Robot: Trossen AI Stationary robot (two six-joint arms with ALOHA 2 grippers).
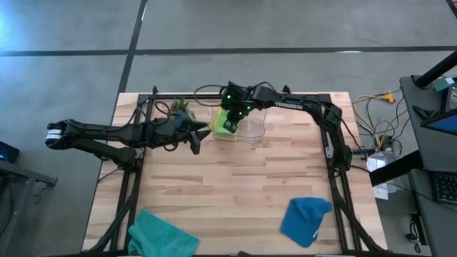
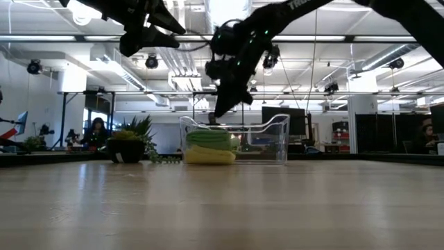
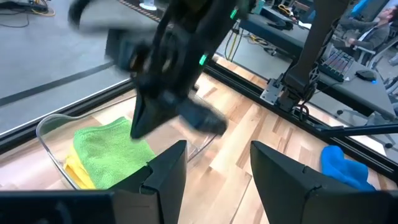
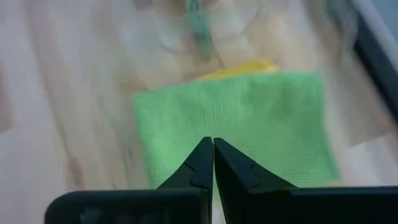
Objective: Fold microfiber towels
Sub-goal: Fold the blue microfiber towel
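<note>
High view: right gripper (image 1: 230, 123) is hovering over the clear bin (image 1: 257, 123) at the far edge of the bench (image 1: 243, 178), jaws pressed together and holding nothing. Directly beneath those jaws the lime green towel (image 4: 230, 121) is lying folded, stacked on the yellow towel (image 4: 239, 67), whose edge is peeking out on the far side of the jaw tips in the right wrist view; both are sitting inside the bin. Low view is showing the jaws above the stack, not touching it. Left gripper (image 1: 194, 141) is sitting just beside the bin, jaws apart and empty, pointing toward the green/yellow stack and the right gripper. Potted plant (image 1: 180, 107) is standing near the left jaws, next to the bin. The other two towels are lying well away from both sets of jaws, at the near edge of the bench: teal towel (image 1: 163, 234) crumpled at the left arm's side, blue towel (image 1: 305, 220) at the right arm's side.
</note>
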